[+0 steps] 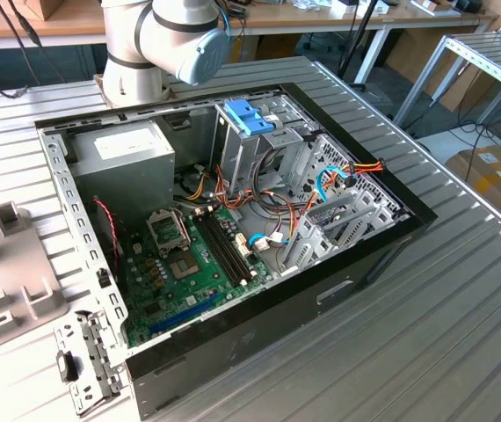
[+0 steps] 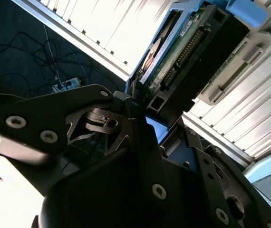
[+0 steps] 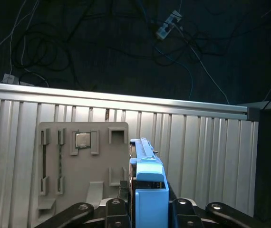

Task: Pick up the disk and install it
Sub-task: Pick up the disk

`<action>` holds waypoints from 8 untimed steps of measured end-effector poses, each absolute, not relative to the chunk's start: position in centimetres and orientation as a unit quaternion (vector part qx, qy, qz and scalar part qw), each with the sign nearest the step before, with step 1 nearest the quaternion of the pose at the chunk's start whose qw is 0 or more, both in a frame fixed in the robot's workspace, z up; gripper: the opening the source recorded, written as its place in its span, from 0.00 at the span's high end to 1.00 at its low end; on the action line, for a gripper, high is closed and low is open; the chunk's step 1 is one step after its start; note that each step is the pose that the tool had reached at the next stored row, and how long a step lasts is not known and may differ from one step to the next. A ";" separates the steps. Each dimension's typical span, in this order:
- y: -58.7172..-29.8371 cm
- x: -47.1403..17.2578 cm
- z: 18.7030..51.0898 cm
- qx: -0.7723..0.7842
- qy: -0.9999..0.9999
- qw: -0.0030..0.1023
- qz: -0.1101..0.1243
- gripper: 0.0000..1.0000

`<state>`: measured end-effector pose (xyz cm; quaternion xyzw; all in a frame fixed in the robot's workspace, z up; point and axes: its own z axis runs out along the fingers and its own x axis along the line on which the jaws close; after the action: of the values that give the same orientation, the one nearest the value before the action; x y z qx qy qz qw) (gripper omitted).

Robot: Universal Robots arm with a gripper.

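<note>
Squeezing the disk [image 3: 149, 183] by its blue sides, your hand [image 3: 147, 206] is closed tight; go slow and hold it straight

**Occluded and cropped items**

In both wrist views, the end of the disk [image 3: 147, 190] [image 2: 183, 52] nearest the gripper [image 3: 147, 216] [image 2: 157, 118] that clamps it is partly covered by the gripper's black links; in the first wrist view it also runs off the picture's edge. In the exterior view, the arm [image 1: 171, 40] is cropped above its base joints, and the grey fixture plate [image 1: 4, 290] is cropped at the exterior view's left.
</note>
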<state>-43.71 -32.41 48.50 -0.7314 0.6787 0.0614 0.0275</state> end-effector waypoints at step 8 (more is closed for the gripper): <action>-32.4 -43.7 48.7 -0.731 0.679 0.028 0.062 0.63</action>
<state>-43.71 -32.41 48.69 -0.7313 0.6786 0.0618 0.0280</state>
